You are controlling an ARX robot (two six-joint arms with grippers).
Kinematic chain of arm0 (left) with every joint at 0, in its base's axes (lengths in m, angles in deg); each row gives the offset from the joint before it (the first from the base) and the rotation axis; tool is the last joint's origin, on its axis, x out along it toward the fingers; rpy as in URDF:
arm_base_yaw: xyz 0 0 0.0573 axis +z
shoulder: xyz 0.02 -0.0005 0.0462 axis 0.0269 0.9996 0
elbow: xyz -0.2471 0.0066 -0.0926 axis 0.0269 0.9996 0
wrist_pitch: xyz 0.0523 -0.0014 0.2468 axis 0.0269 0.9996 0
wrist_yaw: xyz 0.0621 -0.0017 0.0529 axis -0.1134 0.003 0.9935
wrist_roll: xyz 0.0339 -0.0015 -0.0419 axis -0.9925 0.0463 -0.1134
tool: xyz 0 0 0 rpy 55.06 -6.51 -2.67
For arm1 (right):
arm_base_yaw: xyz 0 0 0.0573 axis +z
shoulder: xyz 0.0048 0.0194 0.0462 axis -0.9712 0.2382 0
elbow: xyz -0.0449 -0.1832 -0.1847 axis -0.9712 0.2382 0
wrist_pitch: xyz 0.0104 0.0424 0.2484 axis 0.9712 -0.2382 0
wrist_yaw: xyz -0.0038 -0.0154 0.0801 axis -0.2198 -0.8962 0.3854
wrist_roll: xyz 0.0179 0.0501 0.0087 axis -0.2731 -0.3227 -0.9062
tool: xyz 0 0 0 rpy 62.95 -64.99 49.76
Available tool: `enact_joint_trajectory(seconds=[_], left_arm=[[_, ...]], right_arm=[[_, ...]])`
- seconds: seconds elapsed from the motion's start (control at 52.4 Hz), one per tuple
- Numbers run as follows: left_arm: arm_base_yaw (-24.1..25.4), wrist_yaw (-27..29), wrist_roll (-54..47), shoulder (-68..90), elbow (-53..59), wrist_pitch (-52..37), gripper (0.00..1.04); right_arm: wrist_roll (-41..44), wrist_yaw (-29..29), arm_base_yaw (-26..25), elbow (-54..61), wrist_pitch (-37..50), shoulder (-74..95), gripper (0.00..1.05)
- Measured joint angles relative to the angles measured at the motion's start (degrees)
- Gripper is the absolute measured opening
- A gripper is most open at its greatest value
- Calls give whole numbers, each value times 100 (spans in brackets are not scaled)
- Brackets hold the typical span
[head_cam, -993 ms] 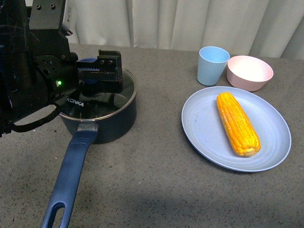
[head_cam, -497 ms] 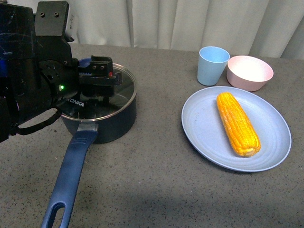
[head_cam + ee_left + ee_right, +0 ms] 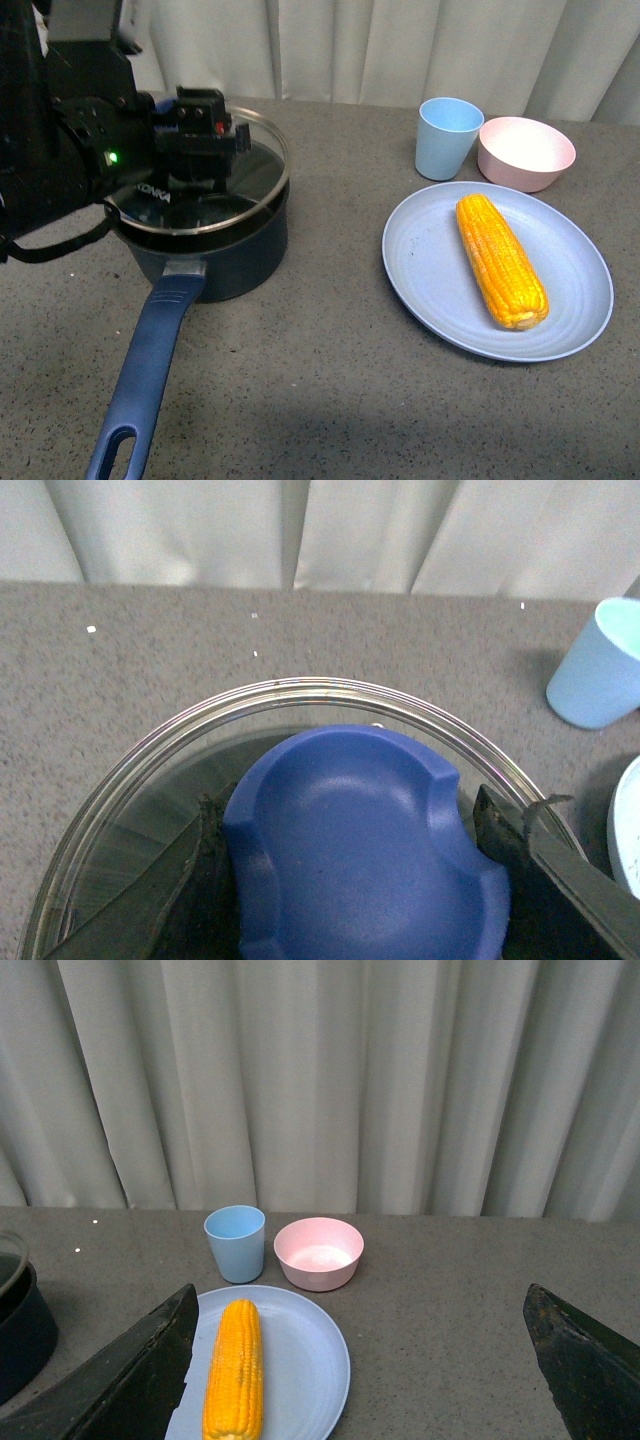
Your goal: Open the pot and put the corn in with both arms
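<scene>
The dark navy pot (image 3: 225,262) stands at the left of the table, its long blue handle (image 3: 140,385) pointing toward me. My left gripper (image 3: 200,152) is shut on the blue knob (image 3: 365,845) of the glass pot lid (image 3: 255,190), which is lifted slightly and tilted above the rim. The lid's rim (image 3: 300,687) also shows in the left wrist view. The yellow-orange corn (image 3: 500,260) lies on the pale blue plate (image 3: 430,280) at the right, and also shows in the right wrist view (image 3: 233,1372). My right gripper (image 3: 360,1360) is open, raised near the plate, out of the front view.
A pale blue cup (image 3: 447,137) and a pink bowl (image 3: 526,152) stand behind the plate, also in the right wrist view as the cup (image 3: 235,1243) and bowl (image 3: 318,1252). A white curtain (image 3: 400,45) hangs along the table's far edge.
My left gripper closed on the lid's knob and lifted the lid up off the pot, tilting it. The corn and plate have not moved.
</scene>
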Motion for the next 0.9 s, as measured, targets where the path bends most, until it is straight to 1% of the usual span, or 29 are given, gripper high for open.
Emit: enact_joint_trajectory(seconds=[0.21, 0.458, 0.535, 0.611, 0.726, 0.898], left_arm=[[645, 39, 66, -151, -74, 11, 61], [1700, -249, 85, 214, -271, 9, 61], [1937, -260, 55, 356, -334, 0, 61], [2186, -356, -31, 608, -372, -219, 61], [2371, -492, -46, 892, -437, -415, 61], [2481, -518, -48, 1165, -485, -577, 61]], right_arm=[[0, 0, 0, 0, 0, 0, 95], [0, 0, 0, 0, 0, 0, 95], [0, 0, 0, 0, 0, 0, 95], [0, 0, 0, 0, 0, 0, 95], [0, 0, 0, 0, 0, 2, 95], [0, 0, 0, 0, 0, 0, 95]])
